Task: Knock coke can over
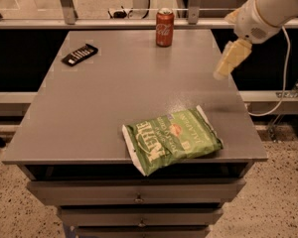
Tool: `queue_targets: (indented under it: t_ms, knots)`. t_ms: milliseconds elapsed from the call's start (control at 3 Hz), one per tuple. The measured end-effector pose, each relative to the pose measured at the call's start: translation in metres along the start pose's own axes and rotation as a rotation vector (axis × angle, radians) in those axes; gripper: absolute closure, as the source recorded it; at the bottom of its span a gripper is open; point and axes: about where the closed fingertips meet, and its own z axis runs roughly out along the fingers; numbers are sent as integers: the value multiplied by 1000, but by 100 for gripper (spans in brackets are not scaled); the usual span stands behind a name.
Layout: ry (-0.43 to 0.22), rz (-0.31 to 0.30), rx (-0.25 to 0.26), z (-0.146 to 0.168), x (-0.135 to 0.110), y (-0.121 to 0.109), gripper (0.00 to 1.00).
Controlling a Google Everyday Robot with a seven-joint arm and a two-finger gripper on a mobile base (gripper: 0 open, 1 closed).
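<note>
Red aluminium, silver rim up: the coke can (164, 28) stood upright at the far edge of the grey table (114, 98), roughly midway along that edge and well apart from everything else on it. Your gripper (222, 71) hung over the table's right side, angled down and to the left, well short of the can and touching nothing. It was spread open, though it read as a single pale shape. By my judgement the step in hand was the approach. To do it well you needed to carry the gripper leftward and toward the far edge, keep it above the tabletop, and meet the can on its upper half, because a low push would likely have slid it rather than toppled it. A sideways strike along the far edge looked safer than one away from you, which risked sending the can off the back. The green chip bag (171, 140) at the near edge and the black snack bar at the far left lay outside that path. The arm was cut off at the upper right corner — its base went unseen — and the can's far side was hidden.
</note>
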Motion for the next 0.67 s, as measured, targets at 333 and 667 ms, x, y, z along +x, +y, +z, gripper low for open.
queue_targets:
  t_ms: [333, 667]
  knots:
    - [-119, 2, 18, 81, -5, -64, 0]
    - [-119, 20, 16, 96, 5, -71, 0]
